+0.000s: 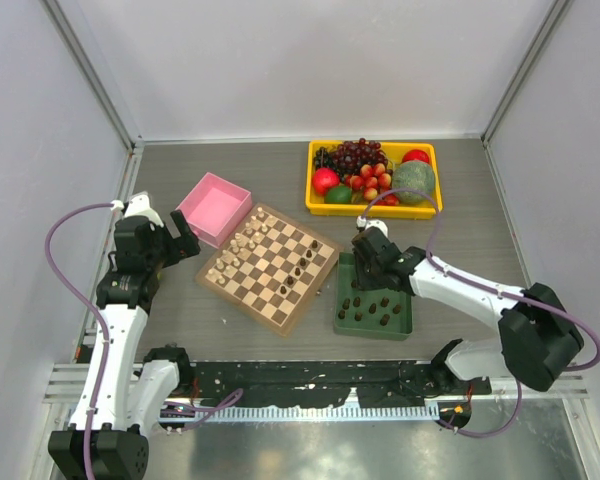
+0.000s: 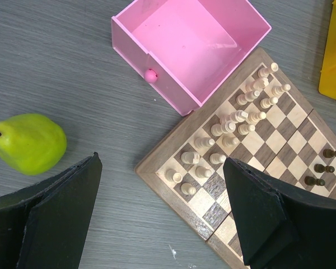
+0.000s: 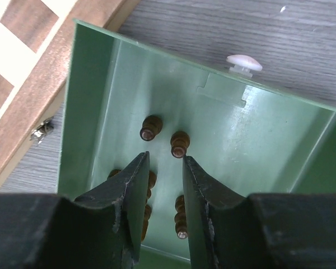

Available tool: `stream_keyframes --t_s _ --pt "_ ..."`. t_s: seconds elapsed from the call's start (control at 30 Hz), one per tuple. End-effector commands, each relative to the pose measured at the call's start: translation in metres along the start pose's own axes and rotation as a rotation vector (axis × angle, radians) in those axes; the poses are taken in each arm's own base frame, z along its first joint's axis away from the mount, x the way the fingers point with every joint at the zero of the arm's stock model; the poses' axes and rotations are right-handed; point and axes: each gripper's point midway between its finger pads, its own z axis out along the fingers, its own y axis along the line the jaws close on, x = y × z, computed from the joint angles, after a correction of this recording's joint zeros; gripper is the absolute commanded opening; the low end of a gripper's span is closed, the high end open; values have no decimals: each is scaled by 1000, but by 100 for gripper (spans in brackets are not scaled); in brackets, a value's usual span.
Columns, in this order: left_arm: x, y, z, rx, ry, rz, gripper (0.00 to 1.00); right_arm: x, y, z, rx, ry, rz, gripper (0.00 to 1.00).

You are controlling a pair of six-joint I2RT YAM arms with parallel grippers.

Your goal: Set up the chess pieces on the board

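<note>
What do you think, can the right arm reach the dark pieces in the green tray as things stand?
Probably yes: the right gripper hangs over the green tray, jaws slightly apart, the dark pieces just ahead and nothing in between.

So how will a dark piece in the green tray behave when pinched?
The dark piece is tiny, so probably light. Its rounded, glossy body may slip or roll. It looks like solid wood, likely stiff.
</note>
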Motion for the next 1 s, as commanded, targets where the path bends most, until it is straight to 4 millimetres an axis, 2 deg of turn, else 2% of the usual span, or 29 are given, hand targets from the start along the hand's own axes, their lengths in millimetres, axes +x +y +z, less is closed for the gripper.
stream_keyframes --t_s 0.0,0.4,0.97 --pt "-17 -8 -5 28 -42 -1 99 -4 0 8 6 -5 11 36" --pt "-17 -7 -4 26 -39 0 99 -4 -10 19 60 -4 17 33" --pt "-17 -7 -4 26 -39 0 99 -1 -9 23 53 10 14 31"
